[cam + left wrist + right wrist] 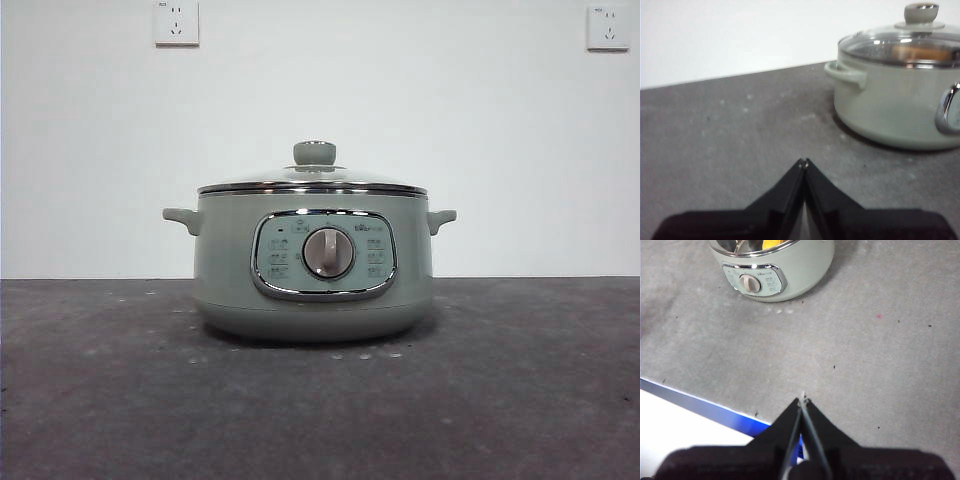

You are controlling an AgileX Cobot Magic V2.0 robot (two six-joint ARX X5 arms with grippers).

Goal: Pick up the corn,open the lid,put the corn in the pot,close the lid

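The sage-green pot [313, 265] stands mid-table with its silver dial facing the front camera. The glass lid [313, 181] with its green knob sits shut on the pot. The corn [772, 243] shows as a yellow patch inside the pot in the right wrist view, and as an orange blur through the lid glass in the left wrist view [912, 52]. My left gripper [803, 162] is shut and empty, low over the table, away from the pot [895, 107]. My right gripper [802, 401] is shut and empty, above the table's near edge, well back from the pot [772, 270].
The table [120, 400] is dark grey. Its near edge with a blue strip [705, 407] shows in the right wrist view. A white wall with two sockets [176, 22] stands behind the table.
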